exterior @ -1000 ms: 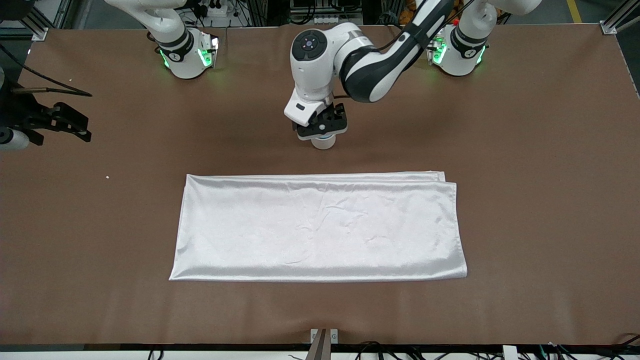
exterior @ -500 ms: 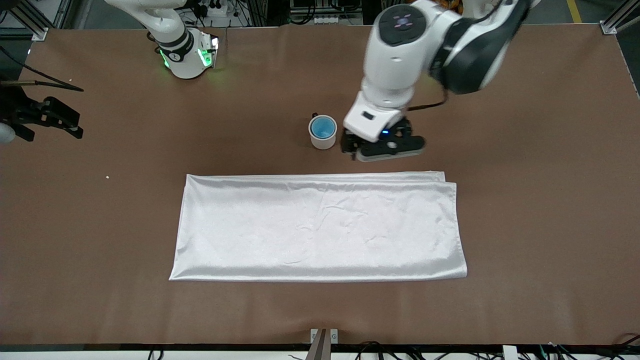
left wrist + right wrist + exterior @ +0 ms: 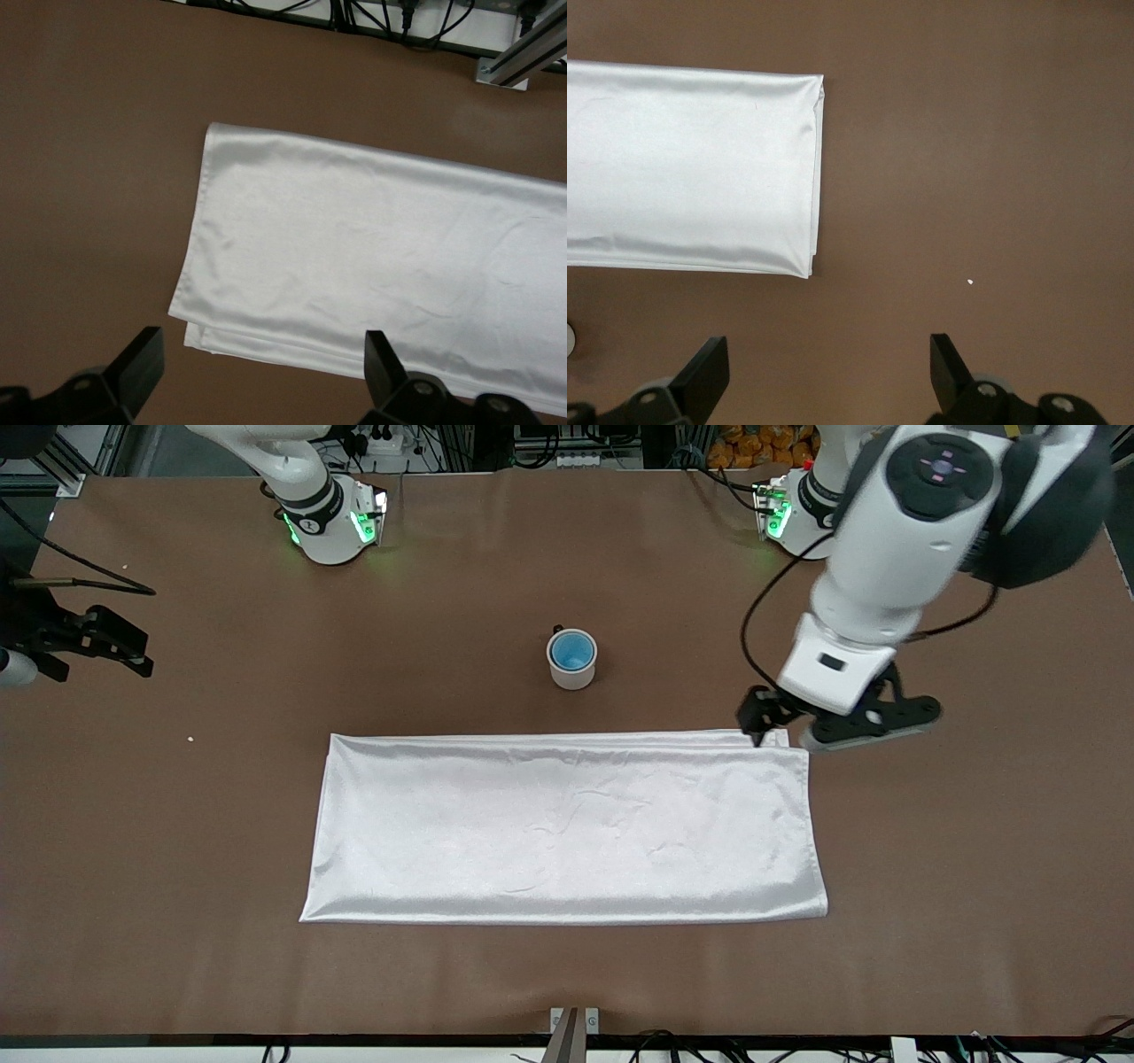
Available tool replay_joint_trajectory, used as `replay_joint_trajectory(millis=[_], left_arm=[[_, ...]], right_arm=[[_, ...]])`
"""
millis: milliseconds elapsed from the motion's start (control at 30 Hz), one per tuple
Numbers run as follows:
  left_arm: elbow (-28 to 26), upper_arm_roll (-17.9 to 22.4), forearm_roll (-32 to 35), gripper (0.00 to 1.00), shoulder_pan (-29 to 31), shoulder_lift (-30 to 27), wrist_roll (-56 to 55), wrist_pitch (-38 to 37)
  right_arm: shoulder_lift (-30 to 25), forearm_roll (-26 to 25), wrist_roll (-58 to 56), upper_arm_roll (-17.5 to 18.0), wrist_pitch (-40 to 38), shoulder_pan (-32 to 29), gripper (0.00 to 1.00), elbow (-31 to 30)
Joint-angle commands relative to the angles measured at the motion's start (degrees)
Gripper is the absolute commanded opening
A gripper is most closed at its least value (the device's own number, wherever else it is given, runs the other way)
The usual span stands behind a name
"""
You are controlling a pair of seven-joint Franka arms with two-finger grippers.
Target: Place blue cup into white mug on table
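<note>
The blue cup (image 3: 572,650) sat inside the white mug (image 3: 571,676). The left gripper (image 3: 837,722), fingers spread and empty, hung over the cloth's (image 3: 567,828) two-o'clock corner; the right gripper (image 3: 84,640) (waiting, also spread) hovered at the table's (image 3: 974,850) nine-o'clock edge. A low sweep might snag that cloth.

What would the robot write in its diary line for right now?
blue cup: inside white mug | left gripper: open, empty, over cloth corner | right gripper: open, waiting at table edge

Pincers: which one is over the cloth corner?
The left pincer, hanging open over the white cloth's corner; the right pincer waits at the table edge.
</note>
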Motion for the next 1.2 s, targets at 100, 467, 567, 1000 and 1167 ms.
replay_joint_trajectory(millis=[100,467,567,1000,1167], left_arm=[[-0.7,0.7,-0.8,1.0,5.4,-2.6,15.2,-2.1],[-1.4,9.5,-3.2,1.0,5.7,-4.7,34.7,-3.8],[-1.4,12.0,-5.4,1.0,5.6,-5.0,39.4,-3.9],[-1.7,16.7,-9.1,1.0,5.3,-6.9,43.6,-7.9],[-1.8,16.9,-11.1,1.0,5.1,-7.6,39.7,-8.6]], right_arm=[[-3.4,0.6,-0.3,0.6,1.2,-1.1,1.0,-3.8],[-4.0,0.6,-0.3,0.8,1.6,-1.6,1.0,-4.4],[-4.0,0.7,-0.2,0.8,2.0,-1.6,1.0,-4.4],[-3.9,0.8,-0.1,0.7,4.1,-1.6,1.0,-4.0],[-3.8,1.0,0.0,0.7,4.2,-1.6,1.0,-3.9]])
